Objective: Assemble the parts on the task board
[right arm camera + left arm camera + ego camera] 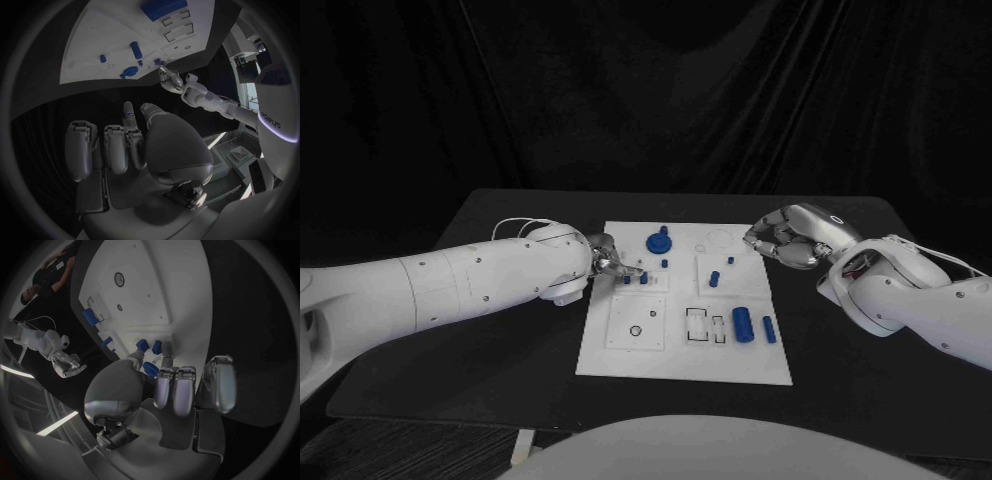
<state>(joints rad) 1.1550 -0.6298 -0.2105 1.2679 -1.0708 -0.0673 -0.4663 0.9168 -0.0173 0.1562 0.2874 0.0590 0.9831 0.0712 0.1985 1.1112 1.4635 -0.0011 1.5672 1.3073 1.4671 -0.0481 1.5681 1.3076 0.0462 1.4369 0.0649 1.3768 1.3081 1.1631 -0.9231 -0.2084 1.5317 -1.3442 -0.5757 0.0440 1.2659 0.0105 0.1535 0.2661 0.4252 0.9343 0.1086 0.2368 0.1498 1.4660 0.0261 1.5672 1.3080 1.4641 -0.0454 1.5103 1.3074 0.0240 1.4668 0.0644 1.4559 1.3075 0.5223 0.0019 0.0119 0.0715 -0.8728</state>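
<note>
The white task board (682, 345) lies in the middle of the table. At its left edge my left hand (607, 260) reaches in, and its fingertips (166, 362) hover by two small blue parts (639, 279) (149, 346) with nothing gripped. A round blue part (659, 240) (129, 72) stands just beyond them. A blue peg (714, 278) stands mid-board, and a thick blue cylinder (743, 324) lies beside a slim one (769, 328) lower right. My right hand (783, 238) hangs curled over the board's far right corner. It holds nothing between thumb and finger.
The black table (473, 370) spreads on all sides of the board. Empty outlined slots (704, 325) and a small ring hole (636, 330) mark the board's near half.
</note>
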